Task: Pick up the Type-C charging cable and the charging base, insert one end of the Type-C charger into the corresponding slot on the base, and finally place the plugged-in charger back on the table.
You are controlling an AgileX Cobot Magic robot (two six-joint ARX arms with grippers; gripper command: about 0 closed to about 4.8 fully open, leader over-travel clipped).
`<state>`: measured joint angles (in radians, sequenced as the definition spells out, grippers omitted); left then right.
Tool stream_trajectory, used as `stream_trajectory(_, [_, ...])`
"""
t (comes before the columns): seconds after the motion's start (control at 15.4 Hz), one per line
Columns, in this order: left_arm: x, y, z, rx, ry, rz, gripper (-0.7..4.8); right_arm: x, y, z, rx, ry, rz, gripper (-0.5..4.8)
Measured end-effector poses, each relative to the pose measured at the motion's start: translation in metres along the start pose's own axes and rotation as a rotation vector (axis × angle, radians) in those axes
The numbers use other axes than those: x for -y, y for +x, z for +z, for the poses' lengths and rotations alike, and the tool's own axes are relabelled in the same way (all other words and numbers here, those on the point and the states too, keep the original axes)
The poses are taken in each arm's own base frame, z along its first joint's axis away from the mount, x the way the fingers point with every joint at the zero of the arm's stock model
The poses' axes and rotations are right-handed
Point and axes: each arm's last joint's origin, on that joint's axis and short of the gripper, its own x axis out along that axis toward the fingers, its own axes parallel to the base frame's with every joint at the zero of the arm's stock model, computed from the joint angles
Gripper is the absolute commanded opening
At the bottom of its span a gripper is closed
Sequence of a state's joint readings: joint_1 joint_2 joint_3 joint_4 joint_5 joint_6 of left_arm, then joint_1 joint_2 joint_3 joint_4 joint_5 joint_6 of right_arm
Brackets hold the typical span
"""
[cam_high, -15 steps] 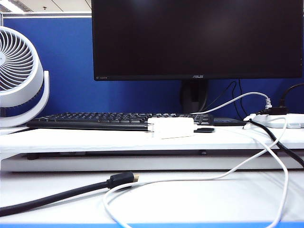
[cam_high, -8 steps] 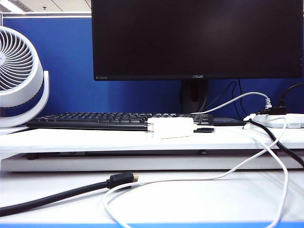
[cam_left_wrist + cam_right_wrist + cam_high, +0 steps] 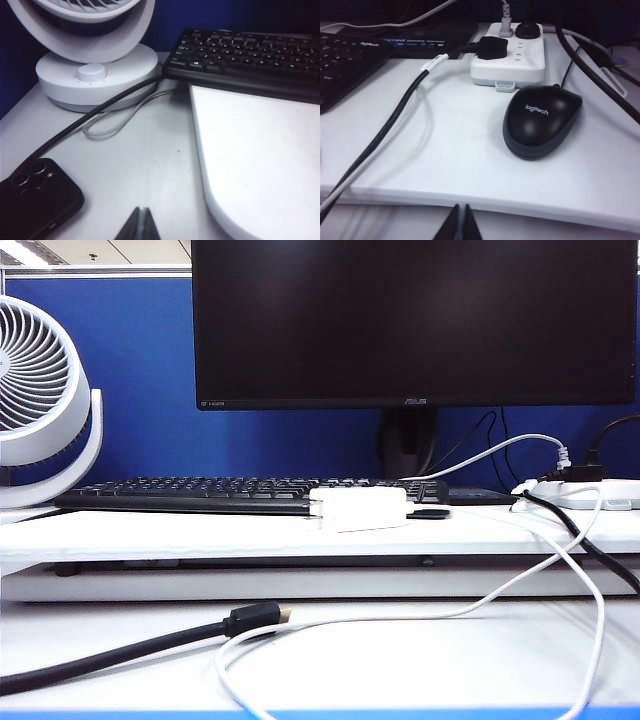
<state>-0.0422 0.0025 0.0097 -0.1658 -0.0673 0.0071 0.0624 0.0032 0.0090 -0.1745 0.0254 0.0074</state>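
The charging base point(image 3: 360, 508), a small white block, lies on the raised shelf of the table point(image 3: 200, 535) in front of the keyboard. A small white plug end rests against its right side; the slot is too small to make out. The thin white Type-C charging cable point(image 3: 400, 618) trails off the shelf and loops over the lower desk. Neither gripper shows in the exterior view. In its wrist view my left gripper point(image 3: 141, 211) is shut and empty above the desk near the fan. My right gripper point(image 3: 461, 207) is also shut and empty, at the shelf's front edge.
A thick black cable with a gold-tipped plug point(image 3: 258, 618) lies on the lower desk. Around it are a fan point(image 3: 40, 390), keyboard point(image 3: 230, 490), monitor point(image 3: 415, 320), power strip point(image 3: 509, 60), mouse point(image 3: 542, 120) and a black phone point(image 3: 35, 200).
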Motion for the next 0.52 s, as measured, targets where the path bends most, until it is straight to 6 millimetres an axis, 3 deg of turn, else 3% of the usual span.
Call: stream_trajectory(0.52, [0.0, 0.0, 0.0, 0.0, 0.0, 0.0, -0.03, 0.0002, 0.0, 0.0, 0.0, 0.053, -0.002, -0.05])
